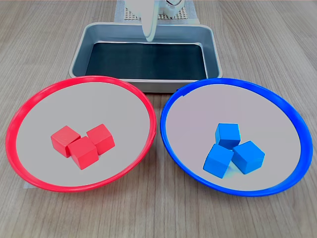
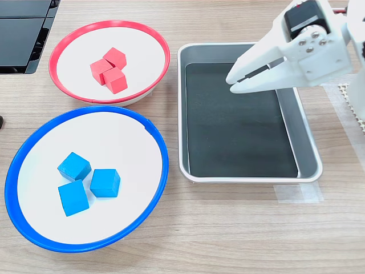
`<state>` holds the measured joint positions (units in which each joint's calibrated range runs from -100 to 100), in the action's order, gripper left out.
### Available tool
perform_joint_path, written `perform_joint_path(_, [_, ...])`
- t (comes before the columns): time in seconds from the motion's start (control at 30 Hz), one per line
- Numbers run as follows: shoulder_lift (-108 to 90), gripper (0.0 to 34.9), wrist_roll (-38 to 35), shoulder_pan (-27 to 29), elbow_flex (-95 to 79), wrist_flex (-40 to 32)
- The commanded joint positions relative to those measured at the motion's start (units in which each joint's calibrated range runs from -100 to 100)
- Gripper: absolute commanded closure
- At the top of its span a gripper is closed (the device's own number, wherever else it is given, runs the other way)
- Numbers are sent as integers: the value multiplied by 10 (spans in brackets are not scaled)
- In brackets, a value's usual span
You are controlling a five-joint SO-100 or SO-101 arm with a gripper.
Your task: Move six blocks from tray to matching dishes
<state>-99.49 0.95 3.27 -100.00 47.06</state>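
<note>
Three red cubes (image 1: 81,144) (image 2: 109,69) lie clustered in the red-rimmed dish (image 1: 39,99) (image 2: 142,45). Three blue cubes (image 1: 233,151) (image 2: 85,181) lie together in the blue-rimmed dish (image 1: 193,109) (image 2: 134,142). The silver tray (image 1: 79,52) (image 2: 308,142) shows only its bare black floor. My white gripper (image 1: 149,35) (image 2: 230,83) hangs above the tray, over its far end in the first exterior view. Its fingertips meet and nothing is between them.
The dishes and tray stand on a wooden table (image 1: 277,44) (image 2: 228,240). A black flat device (image 2: 23,34) lies at the second exterior view's upper left. The arm's perforated white base mat (image 2: 351,108) is beside the tray. Clear tape (image 2: 296,194) sits by the tray's corner.
</note>
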Motion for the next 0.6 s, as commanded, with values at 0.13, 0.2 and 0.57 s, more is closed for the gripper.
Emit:
perform_joint_path(0.13, [4,346,4,12,0,4])
perform_joint_path(0.2, [4,346,2,9,0,4])
perform_joint_path(0.57, [4,346,1,8,0,4])
